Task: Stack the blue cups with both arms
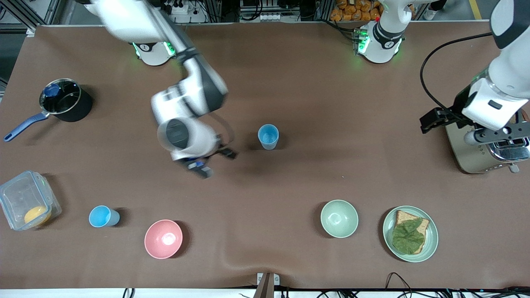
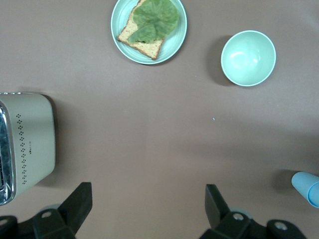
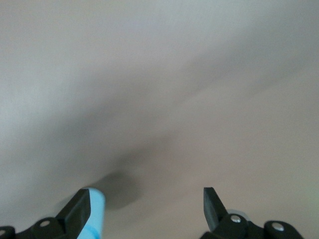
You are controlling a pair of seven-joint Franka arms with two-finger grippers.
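Hanging over bare brown table [image 1: 290, 82] near its middle, the right gripper [image 1: 211, 162] has its fingers spread, with nothing visibly pinched between them. One blue cup [image 1: 268, 136] stands upright on the table just beside this gripper, toward the left arm's end, mouth up. In the right wrist view the fingers [image 3: 79, 209] stand wide apart, and a light-blue edge [image 3: 95, 211] shows right against one finger. It is probably that same cup's side, though the blur makes this hard to settle.

The second blue cup [image 1: 103, 216] is well apart from the right gripper, nearer to the front camera and toward the right arm's end. It sits between a clear lidded box [image 1: 27, 205] and the pink bowl [image 1: 163, 239].

The left arm waits with the left gripper [image 1: 434, 120] over the table just beside the toaster [image 1: 484, 151], at its own end of the table. Its fingers [image 2: 77, 204] are spread wide with nothing in them. The left wrist view shows the toaster's cream side [image 2: 27, 142] close to one finger, and, farther out from the gripper, the pale-green bowl [image 2: 248, 58] and a green plate [image 2: 172, 47] carrying a slice of bread [image 2: 144, 42] under a lettuce leaf [image 2: 154, 20]. A blue cup [image 2: 306, 186] shows at the edge of that view.

A black saucepan [image 1: 66, 100] with a blue handle sits at the right arm's end of the table.
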